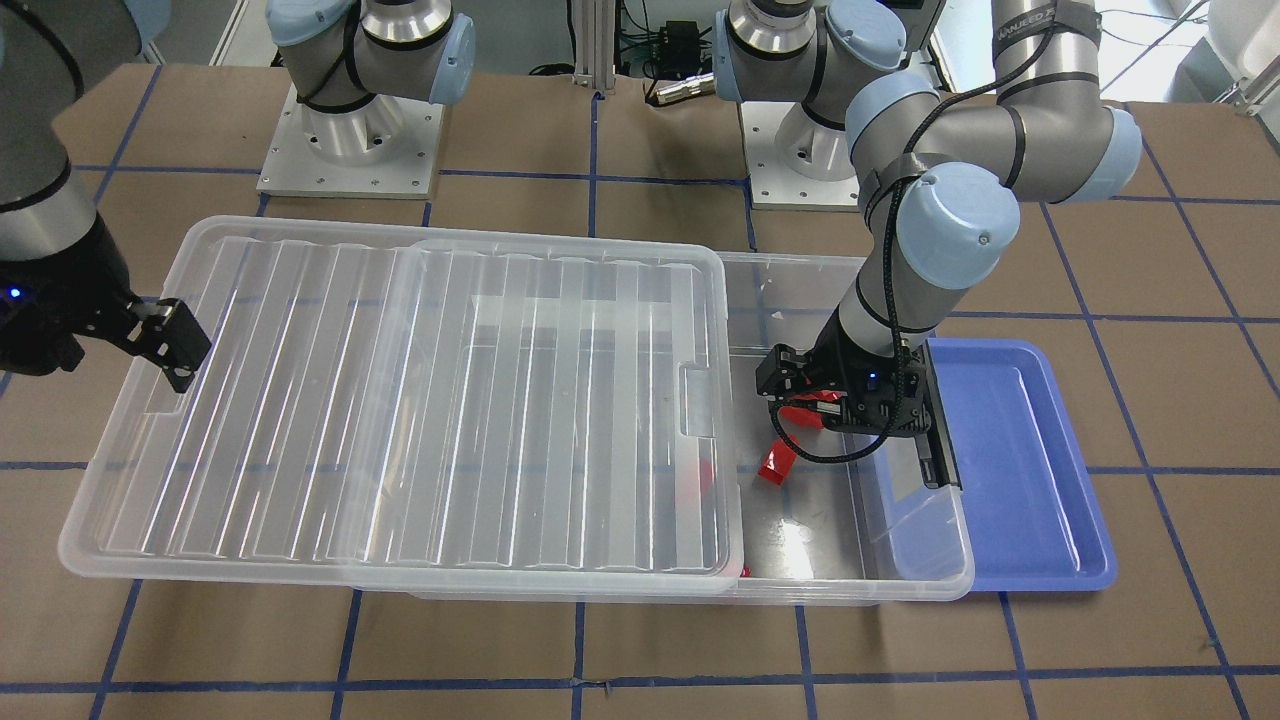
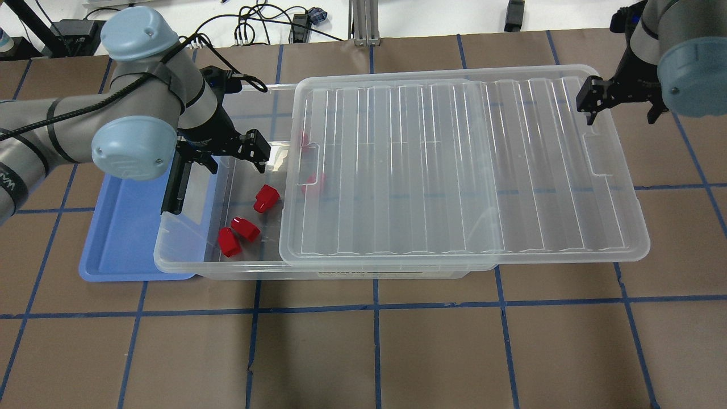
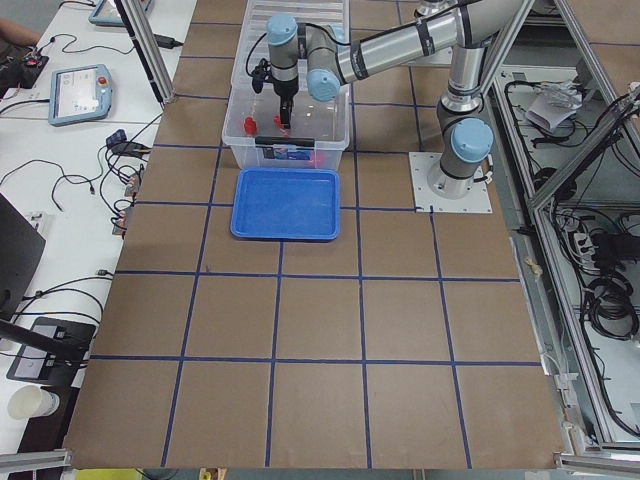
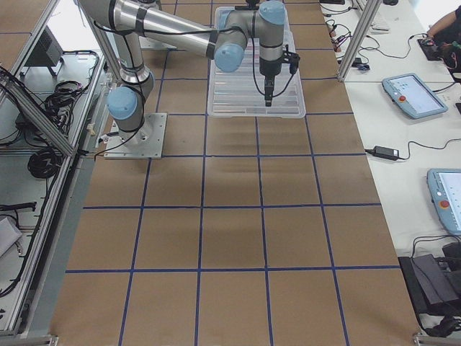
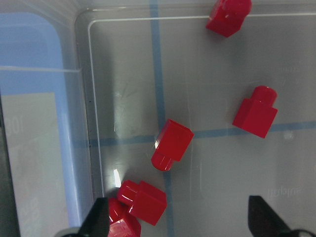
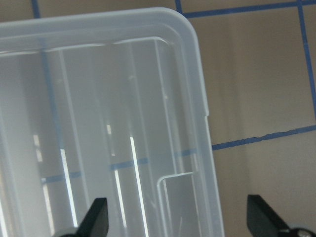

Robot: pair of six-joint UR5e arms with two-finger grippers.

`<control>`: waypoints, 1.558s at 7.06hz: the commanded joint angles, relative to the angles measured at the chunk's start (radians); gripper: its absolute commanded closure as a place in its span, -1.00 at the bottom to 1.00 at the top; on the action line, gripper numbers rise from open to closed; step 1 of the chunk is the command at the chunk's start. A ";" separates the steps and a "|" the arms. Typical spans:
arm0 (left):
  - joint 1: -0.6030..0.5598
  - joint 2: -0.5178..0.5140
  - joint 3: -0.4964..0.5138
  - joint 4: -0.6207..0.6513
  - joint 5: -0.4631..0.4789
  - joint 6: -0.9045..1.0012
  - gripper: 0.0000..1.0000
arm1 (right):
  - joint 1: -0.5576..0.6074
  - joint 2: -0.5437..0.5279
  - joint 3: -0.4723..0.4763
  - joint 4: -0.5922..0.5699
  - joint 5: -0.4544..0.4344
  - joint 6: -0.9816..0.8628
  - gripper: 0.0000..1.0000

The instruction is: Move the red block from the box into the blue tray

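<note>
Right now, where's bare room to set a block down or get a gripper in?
Free: the blue tray, whole floor bare inside its rim; the far half of the box opening, between end wall and lid edge, though the left gripper hangs there. Crowded: the robot-side half, three red blocks close together.
</note>
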 commanded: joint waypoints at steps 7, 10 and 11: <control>0.016 -0.096 -0.078 0.138 -0.059 -0.063 -1.00 | 0.116 -0.064 -0.172 0.366 0.059 0.075 -1.00; 0.020 -0.108 -0.083 0.149 -0.057 -0.064 -1.00 | 0.116 -0.063 -0.174 0.372 0.059 0.093 -1.00; 0.020 -0.113 -0.084 0.159 -0.059 -0.055 -1.00 | 0.116 -0.063 -0.172 0.372 0.061 0.095 -1.00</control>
